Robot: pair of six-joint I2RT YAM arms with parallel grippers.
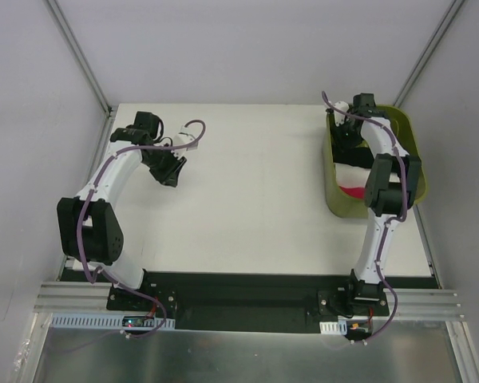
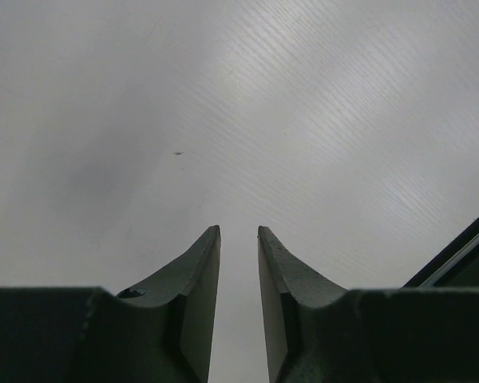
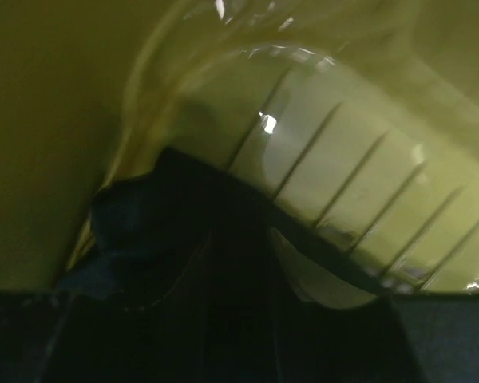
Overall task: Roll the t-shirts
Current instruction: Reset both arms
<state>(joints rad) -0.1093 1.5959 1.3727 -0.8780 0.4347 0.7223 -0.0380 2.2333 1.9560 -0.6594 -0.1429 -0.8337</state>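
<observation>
A black t-shirt (image 3: 164, 203) lies bunched inside the olive-green bin (image 1: 333, 195). My right gripper (image 1: 347, 137) reaches down into the far end of the bin. In the right wrist view the right gripper (image 3: 239, 239) is buried in the dark cloth, with cloth between its jaws and a taut hem (image 3: 343, 259) running off to the right. It looks part open around the cloth, though the view is dark. My left gripper (image 1: 169, 171) hovers over the bare white table (image 1: 255, 199) at the far left. In the left wrist view the left gripper (image 2: 239, 233) is empty, its jaws slightly apart.
The bin (image 3: 367, 183) has a ribbed floor and stands at the table's far right, near the right wall. White and red cloth (image 1: 353, 188) lies in its near half. Grey enclosure walls surround the table on three sides.
</observation>
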